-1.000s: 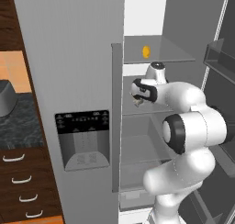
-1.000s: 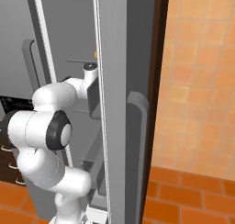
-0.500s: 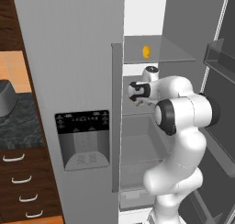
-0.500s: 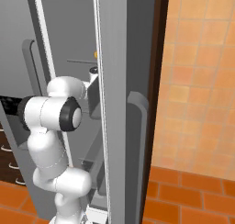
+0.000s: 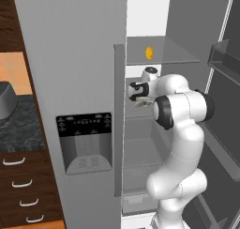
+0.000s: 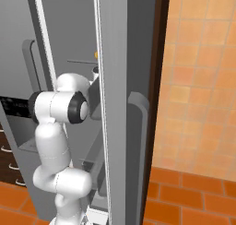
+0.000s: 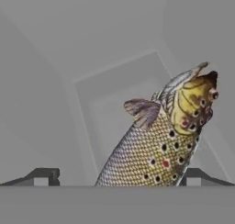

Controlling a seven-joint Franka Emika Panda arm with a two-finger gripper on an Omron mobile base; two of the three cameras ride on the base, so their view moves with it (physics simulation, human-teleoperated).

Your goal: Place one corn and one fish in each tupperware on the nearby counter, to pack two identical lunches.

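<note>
Reaching into the fridge, the gripper (image 7: 114,175) was spread wide around a fish (image 7: 158,145) lying between its fingertips, not yet clamped; an off-centre closure could have squeezed the fish sideways out.

Big grey fridge (image 5: 79,59) in front of me, door (image 6: 126,104) swung open, glass shelves (image 5: 173,59) inside. Orange tiled wall (image 6: 198,81) and terracotta floor (image 6: 184,192) on my right, dark wood drawers (image 5: 21,190) on my left.
</note>
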